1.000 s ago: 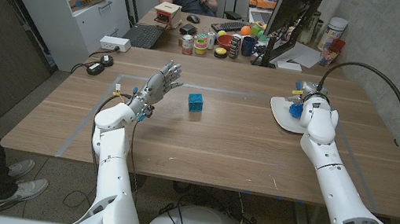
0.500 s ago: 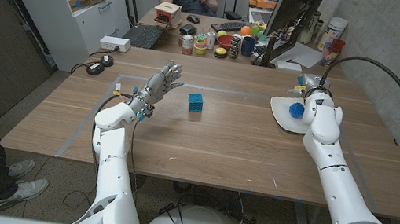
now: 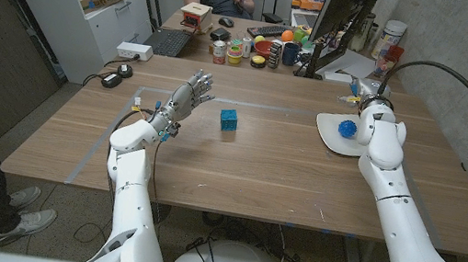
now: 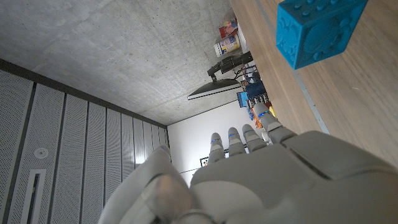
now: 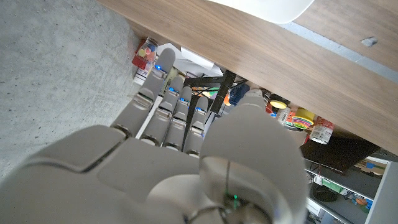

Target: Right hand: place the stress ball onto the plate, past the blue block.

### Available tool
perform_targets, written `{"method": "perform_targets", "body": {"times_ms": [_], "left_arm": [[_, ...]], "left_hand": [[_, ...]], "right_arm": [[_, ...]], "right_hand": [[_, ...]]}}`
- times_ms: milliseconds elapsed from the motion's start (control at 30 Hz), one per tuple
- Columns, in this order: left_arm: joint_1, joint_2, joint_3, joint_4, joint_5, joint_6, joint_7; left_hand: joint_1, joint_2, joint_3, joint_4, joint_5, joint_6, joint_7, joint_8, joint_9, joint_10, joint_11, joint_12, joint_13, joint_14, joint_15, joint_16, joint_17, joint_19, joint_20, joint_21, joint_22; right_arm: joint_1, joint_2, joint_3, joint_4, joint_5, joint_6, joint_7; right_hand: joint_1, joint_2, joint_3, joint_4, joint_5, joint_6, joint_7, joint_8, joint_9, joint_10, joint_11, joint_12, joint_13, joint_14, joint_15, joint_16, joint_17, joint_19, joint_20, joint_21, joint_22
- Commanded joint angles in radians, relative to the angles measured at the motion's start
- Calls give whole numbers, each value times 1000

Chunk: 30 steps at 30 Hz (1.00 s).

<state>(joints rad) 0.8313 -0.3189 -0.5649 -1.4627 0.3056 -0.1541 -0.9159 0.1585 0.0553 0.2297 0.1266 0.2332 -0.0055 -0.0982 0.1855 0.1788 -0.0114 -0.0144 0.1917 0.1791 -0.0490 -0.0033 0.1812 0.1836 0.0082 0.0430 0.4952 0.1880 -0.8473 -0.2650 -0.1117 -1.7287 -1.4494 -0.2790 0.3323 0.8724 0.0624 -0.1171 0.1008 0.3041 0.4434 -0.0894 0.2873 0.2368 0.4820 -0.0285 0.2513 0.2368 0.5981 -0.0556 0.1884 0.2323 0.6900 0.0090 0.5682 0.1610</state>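
Note:
The blue stress ball [image 3: 344, 126] lies on the white plate [image 3: 329, 139] at the table's right side, free of any hand. My right hand [image 3: 370, 106] hovers just beyond the ball, above the plate's far edge. Its fingers [image 5: 163, 102] are stretched out with nothing in them, and the plate's rim [image 5: 261, 9] shows beyond them. The blue block [image 3: 229, 119] stands mid-table, well left of the plate, and also shows as a studded cube [image 4: 317, 30]. My left hand [image 3: 187, 97] is raised left of the block, fingers spread, holding nothing.
Grey tape lines [image 3: 138, 98] mark a rectangle on the wood. Behind the table stands a cluttered desk with a monitor [image 3: 339, 17], a keyboard [image 3: 167, 41] and cans, where a person sits. Another person stands at the left edge. A black cable [image 3: 462, 100] arcs over my right arm.
My right hand has risen off the stress ball, which stays on the plate and now shows fully. The left arm and the blue block have not moved.

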Motion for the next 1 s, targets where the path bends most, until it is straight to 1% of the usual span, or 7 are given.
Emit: {"method": "perform_targets", "body": {"times_ms": [33,300,433,533,733,900,1000], "left_arm": [[5,-1,-2,-7,-8,-2,-6],[3,2,-5,-4,-13,-3,-7],[1,4,-8,1,-15,-5,-8],[-1,6,-10,6,-17,-6,-8],[-8,10,-14,21,-23,-11,-10],[-15,16,-17,36,-27,-16,-12],[-20,19,-19,47,-29,-20,-14]], "left_hand": [[4,-9,-5,2,7,4,-4,8,6,-7,3,6,5,-6,0,6,3,1,9,0,4],[4,-9,-6,1,7,4,-3,8,6,-7,2,6,5,-5,0,6,3,1,10,0,4],[4,-9,-6,1,7,4,-3,8,6,-7,3,6,5,-6,0,6,3,1,10,0,4],[4,-9,-7,1,7,5,-2,8,6,-7,3,6,5,-6,0,6,3,1,10,-1,4],[4,-9,-7,1,8,4,-3,8,6,-7,3,6,5,-6,0,6,3,1,10,-1,4],[4,-9,-8,1,8,5,-4,8,6,-8,2,6,5,-6,0,6,3,1,10,-1,4],[4,-9,-8,1,8,5,-4,8,6,-8,2,6,5,-6,0,6,3,1,10,-1,4]], "right_arm": [[-22,7,17,-63,-5,33,-37],[-34,20,25,-97,-9,48,-88],[-40,26,32,-112,-4,59,-116],[-43,28,35,-121,-2,69,-135],[-49,37,38,-135,-3,79,-170],[-61,43,44,-145,4,92,-208],[-72,47,49,-157,14,101,-225]], "right_hand": [[-10,2,-9,2,4,9,-7,-3,0,1,-1,-3,-1,-7,-108,0,1,-4,15,-15,1],[-20,9,-22,10,7,13,-10,-13,-7,-11,-7,-10,-6,-55,-86,-4,-7,-58,87,-70,3],[-25,13,-29,14,8,11,-17,-20,-10,-29,-17,-17,-9,-83,-72,-6,-11,-81,108,-97,4],[-33,14,-37,18,9,13,-15,-23,-12,-40,-14,-21,-10,-113,-57,-10,-13,-105,134,-121,5],[-47,13,-49,24,8,1,-19,-34,-14,-67,-10,-30,-13,-145,-37,-11,-16,-121,154,-143,7],[-64,13,-62,31,8,-21,-19,-48,-16,-99,-10,-38,-15,-185,-17,-13,-19,-151,165,-169,10],[-96,21,-77,44,6,-48,-14,-63,-16,-129,-6,-43,-18,-220,5,-11,-21,-189,189,-201,12]]}}
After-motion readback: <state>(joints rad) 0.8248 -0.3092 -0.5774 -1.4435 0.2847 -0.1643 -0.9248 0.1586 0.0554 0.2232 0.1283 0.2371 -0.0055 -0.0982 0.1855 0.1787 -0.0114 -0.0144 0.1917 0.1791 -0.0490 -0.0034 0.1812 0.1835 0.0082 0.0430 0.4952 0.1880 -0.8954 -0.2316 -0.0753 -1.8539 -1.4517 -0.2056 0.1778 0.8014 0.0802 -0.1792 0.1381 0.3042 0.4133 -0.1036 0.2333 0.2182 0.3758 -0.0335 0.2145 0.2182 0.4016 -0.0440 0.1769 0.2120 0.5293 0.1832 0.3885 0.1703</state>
